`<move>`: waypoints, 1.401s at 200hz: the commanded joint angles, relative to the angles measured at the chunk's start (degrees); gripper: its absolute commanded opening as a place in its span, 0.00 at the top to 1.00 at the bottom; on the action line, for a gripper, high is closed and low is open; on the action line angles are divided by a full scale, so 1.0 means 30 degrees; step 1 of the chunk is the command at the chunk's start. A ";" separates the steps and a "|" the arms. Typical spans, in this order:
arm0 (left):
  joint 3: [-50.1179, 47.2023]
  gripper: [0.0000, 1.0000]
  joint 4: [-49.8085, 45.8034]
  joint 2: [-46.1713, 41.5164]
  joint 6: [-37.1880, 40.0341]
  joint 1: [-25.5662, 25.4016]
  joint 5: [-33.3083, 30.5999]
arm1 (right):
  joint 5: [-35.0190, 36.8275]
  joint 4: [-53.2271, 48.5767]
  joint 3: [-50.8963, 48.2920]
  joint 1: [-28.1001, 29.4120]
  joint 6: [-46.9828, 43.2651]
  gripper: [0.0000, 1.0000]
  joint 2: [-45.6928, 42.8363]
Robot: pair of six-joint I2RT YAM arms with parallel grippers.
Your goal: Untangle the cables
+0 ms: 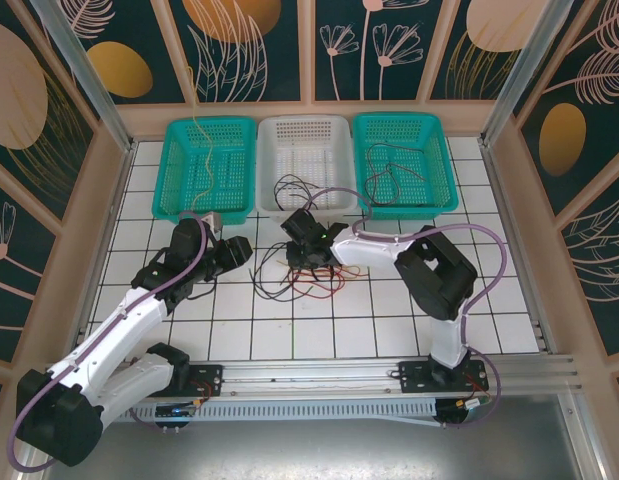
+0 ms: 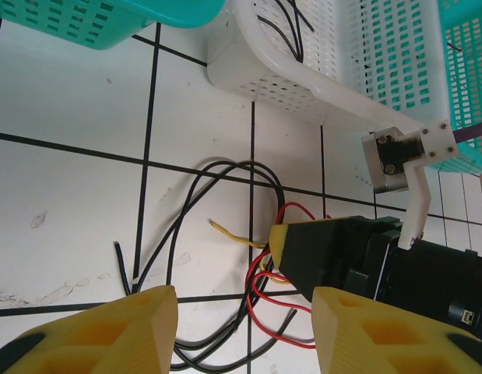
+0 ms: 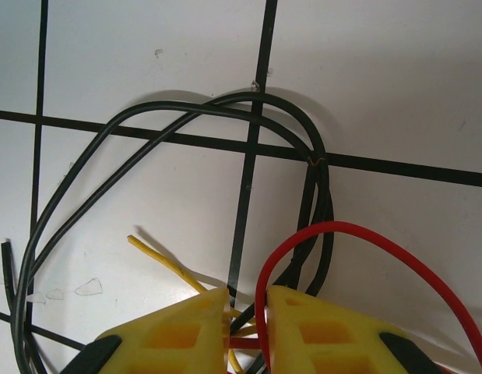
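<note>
The cables (image 1: pixel 294 283) lie as a loose tangle on the white tiled table (image 1: pixel 389 320), just below centre in the top view and a little below the white basket (image 1: pixel 304 160). In the right wrist view, two black cables (image 3: pixel 225 101) arch together across the middle of the frame and run down its left side. A red cable (image 3: pixel 365 230) loops at lower right, and a yellow cable (image 3: pixel 159 257) ends bare at lower left.

The right gripper (image 3: pixel 248 315) sits on the tangle's upper right part. Its yellow fingers are pressed almost together, with red and yellow strands caught in the narrow gap and the black strands passing just beside it.

The left gripper (image 2: pixel 244 331) is about half open at the bottom of its own view. It hangs above the tangle's left side without touching it. Black and red strands run across the gap between its fingers (image 2: pixel 100 331).

More cables rest in the containers along the top: a pale one in the left teal basket (image 1: pixel 204 165), dark ones in the white basket, and dark ones in the right teal basket (image 1: pixel 404 160).

Bare tiles lie below the tangle and toward the lower right of the top view. Above it, the basket fronts stand near, and the two arms close in on its left and right.
</note>
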 commanded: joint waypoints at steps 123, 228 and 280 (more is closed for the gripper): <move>0.0319 0.51 0.6508 -0.0636 -0.1591 0.0042 0.5179 | 0.1137 0.0626 -0.1007 0.2279 -0.2311 1.00 -0.9895; 0.0662 0.39 1.3042 -0.0278 -0.3454 -0.1964 0.8922 | -0.0711 0.1659 0.1816 0.2220 -0.4039 1.00 -1.3990; 0.0076 0.37 1.2362 -0.0518 -0.2978 -0.2318 0.8793 | -0.0681 0.3070 0.2129 0.1792 -0.4012 1.00 -1.5170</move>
